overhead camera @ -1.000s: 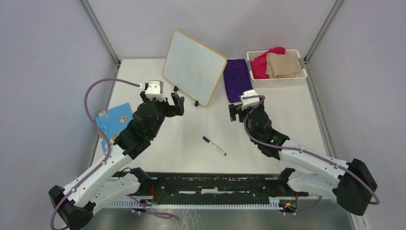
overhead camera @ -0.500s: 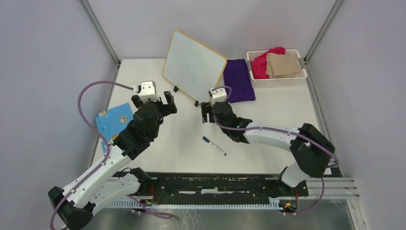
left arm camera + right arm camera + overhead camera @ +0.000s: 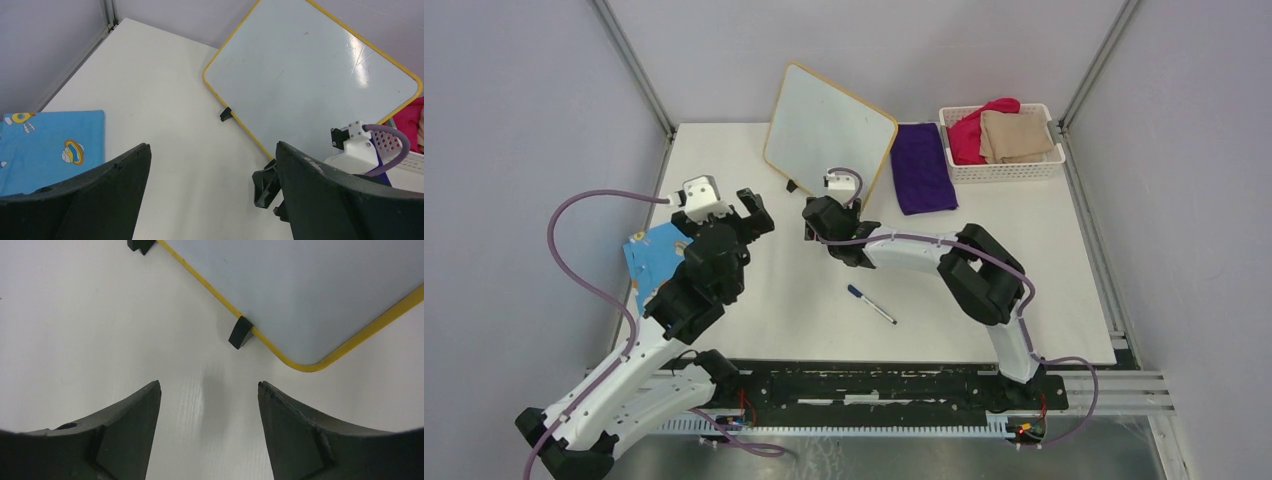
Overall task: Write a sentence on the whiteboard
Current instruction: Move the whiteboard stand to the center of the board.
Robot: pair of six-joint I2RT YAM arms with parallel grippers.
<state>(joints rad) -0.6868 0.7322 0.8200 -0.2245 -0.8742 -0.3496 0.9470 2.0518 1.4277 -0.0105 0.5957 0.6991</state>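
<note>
On the table [image 3: 1044, 260], the blue patterned card [image 3: 656, 258] lies at the 9 o'clock edge, partly hidden under the left arm. The left gripper [image 3: 746, 212] hangs just to the card's 2 o'clock, above bare tabletop. Its two fingers are spread wide apart with nothing between them, as the left wrist view shows plainly.

The whiteboard [image 3: 829, 140] stands at 12 o'clock on the far part of the table, propped on its small black feet [image 3: 240, 333] and turned at an angle. Its yellow-orange frame runs all round a plain white face marked only by faint scuffs.

The right gripper [image 3: 814, 218] sits just off the board's near edge, at about the board's 6 o'clock, apart from the frame. In the right wrist view its jaws are open and empty, with one black foot and a rounded corner of the frame just beyond the gap.

A blue-capped marker pen [image 3: 871, 304] lies flat at about 5 o'clock from the right gripper, near the table's middle and apart from both grippers.

Further right, a purple cloth [image 3: 921, 168] lies flat just beside the whiteboard. At 1 o'clock a white basket [image 3: 1009, 171] holds a red cloth [image 3: 969, 132] and a beige one [image 3: 1016, 135].
</note>
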